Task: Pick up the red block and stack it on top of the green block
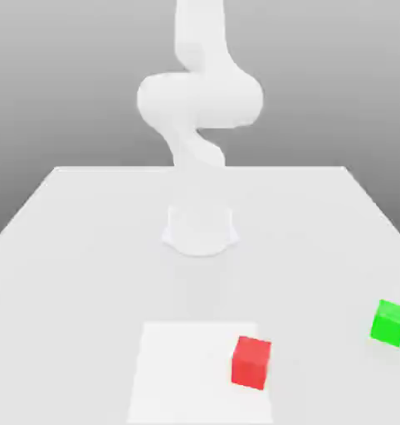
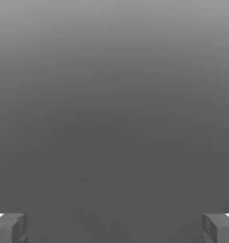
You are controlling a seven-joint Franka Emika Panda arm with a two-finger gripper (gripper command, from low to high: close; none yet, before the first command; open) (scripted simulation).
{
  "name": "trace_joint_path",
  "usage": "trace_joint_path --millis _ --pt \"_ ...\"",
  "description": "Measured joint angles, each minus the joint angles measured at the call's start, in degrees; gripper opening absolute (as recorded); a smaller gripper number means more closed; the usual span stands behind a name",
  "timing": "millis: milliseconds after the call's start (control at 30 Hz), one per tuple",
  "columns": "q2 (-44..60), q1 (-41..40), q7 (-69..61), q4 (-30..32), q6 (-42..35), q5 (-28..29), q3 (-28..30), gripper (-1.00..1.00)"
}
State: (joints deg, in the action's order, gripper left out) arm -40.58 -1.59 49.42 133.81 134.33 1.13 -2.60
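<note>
The red block (image 1: 251, 362) sits on a lighter square patch of the table (image 1: 87, 249), near the front and slightly toward the exterior view's right. The green block (image 1: 390, 323) rests farther to the exterior view's right, close to the table's edge, apart from the red one. In the hand view my gripper (image 2: 114, 228) is open, its two grey fingertips (image 2: 9, 227) standing wide apart with nothing between them, facing plain grey background.
The white arm (image 1: 199, 100) rises from its round base (image 1: 201, 230) at the middle of the white table and leaves the exterior view at the top. The pale square patch (image 1: 187, 365) lies in front of the base.
</note>
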Motion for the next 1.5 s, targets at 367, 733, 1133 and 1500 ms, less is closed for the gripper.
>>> trace_joint_path --millis 367,733,1133,1500 --pt "23.49 -5.14 15.98 8.95 11.23 5.20 -9.11 0.00" --pt "45.49 -3.56 26.67 17.53 22.80 3.73 -12.05 0.00" --pt "58.15 0.67 32.81 16.20 32.94 10.93 -6.33 -1.00" --pt "46.02 2.50 27.63 16.91 21.57 2.54 -14.54 -1.00"
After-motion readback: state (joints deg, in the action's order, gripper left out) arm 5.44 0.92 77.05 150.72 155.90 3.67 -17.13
